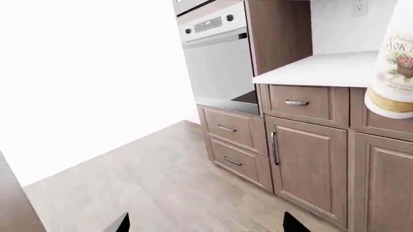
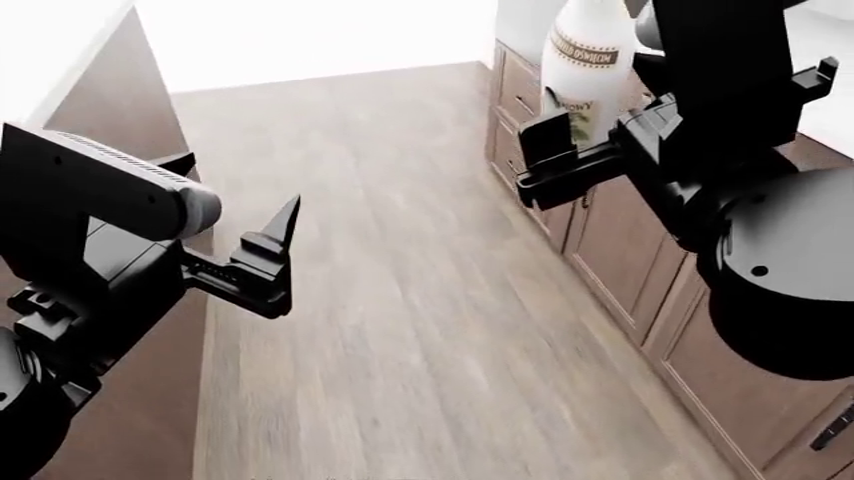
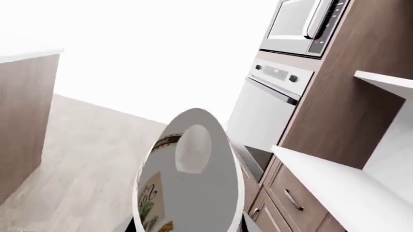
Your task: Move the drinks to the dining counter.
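Head view: right tool (image 2: 567, 150) grips cream bottle (image 2: 587, 60); left tool (image 2: 274, 255) empty.

Cream bottle (image 1: 395, 63) at frame edge, beside wooden cabinets (image 1: 303, 159).

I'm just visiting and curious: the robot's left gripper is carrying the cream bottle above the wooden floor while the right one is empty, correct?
Not quite: the sides are swapped. The head view shows the right gripper carrying the cream bottle above the wooden floor, while the left gripper is empty.
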Controlling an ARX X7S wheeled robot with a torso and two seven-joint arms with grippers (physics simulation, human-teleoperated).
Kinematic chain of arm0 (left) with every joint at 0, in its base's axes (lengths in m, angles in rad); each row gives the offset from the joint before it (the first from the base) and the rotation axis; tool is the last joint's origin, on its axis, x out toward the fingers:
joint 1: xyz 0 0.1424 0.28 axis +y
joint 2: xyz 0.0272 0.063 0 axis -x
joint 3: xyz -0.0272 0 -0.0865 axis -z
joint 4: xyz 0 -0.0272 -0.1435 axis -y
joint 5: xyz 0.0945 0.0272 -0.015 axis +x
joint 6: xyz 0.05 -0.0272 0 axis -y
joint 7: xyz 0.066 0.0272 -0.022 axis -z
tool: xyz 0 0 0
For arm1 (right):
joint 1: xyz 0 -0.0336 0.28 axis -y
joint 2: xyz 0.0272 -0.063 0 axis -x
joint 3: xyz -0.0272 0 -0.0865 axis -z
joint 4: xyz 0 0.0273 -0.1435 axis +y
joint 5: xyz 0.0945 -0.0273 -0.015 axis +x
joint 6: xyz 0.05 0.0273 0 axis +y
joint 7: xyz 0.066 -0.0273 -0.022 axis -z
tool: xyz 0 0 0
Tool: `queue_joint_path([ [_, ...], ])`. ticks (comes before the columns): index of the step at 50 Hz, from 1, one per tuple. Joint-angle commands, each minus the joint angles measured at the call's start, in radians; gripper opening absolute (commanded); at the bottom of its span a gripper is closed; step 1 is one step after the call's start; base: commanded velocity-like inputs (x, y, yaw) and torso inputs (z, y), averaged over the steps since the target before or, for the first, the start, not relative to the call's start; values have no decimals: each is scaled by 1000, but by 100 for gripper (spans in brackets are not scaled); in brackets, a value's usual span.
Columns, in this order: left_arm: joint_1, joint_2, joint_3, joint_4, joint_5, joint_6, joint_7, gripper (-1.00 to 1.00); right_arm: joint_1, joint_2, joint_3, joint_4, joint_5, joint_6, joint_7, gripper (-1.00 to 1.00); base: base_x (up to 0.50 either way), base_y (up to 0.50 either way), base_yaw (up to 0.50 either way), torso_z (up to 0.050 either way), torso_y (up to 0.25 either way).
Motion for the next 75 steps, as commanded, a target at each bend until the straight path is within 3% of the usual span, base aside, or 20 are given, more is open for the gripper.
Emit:
queue_joint_path([
  [1, 0, -1, 2, 2, -1, 0, -2, 100, 3, 3, 6, -5, -28, 7, -10, -100, 0, 0, 500, 0, 0],
  [42, -4, -2, 11, -5, 4, 3, 2, 100, 5, 3, -23, 3, -66, 24, -13, -100, 0, 0, 500, 0, 0],
  [75, 0, -10, 7, 0, 0, 11, 1, 100, 13, 0, -15, 3, -55, 9, -3, -100, -401, 11, 0, 0, 1],
])
